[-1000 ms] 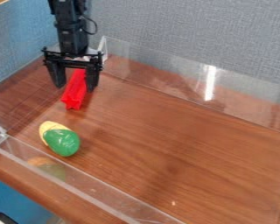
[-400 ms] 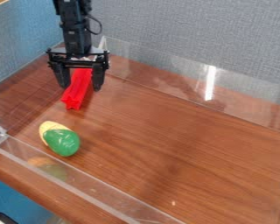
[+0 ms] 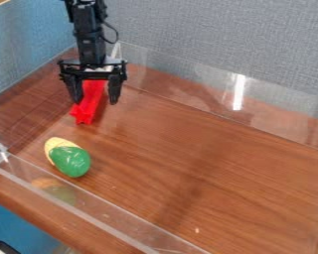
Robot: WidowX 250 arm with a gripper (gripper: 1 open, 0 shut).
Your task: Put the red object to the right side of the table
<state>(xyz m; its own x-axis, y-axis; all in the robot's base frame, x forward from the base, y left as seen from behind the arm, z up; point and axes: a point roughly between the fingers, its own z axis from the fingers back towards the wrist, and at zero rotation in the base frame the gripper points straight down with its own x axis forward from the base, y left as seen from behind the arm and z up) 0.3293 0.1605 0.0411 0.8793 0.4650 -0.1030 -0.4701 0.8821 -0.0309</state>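
Observation:
The red object [image 3: 84, 110] is a bright red bar lying on the dark wood-grain table [image 3: 189, 149] at the back left. My gripper [image 3: 94, 97] hangs straight down over it, open, with one dark finger on each side of the bar's far end. The fingertips stand low, close to the tabletop, and the upper part of the bar is hidden behind them. Nothing is gripped.
A small green-and-yellow rounded object [image 3: 69, 159] lies near the front left edge. Low clear acrylic walls [image 3: 235, 94] run along the table's edges. A grey-blue panel stands behind the table.
The gripper has shifted slightly right and sunk lower around the red bar, rolling a little about its vertical axis. Its jaws have stayed open; the bar has not moved.

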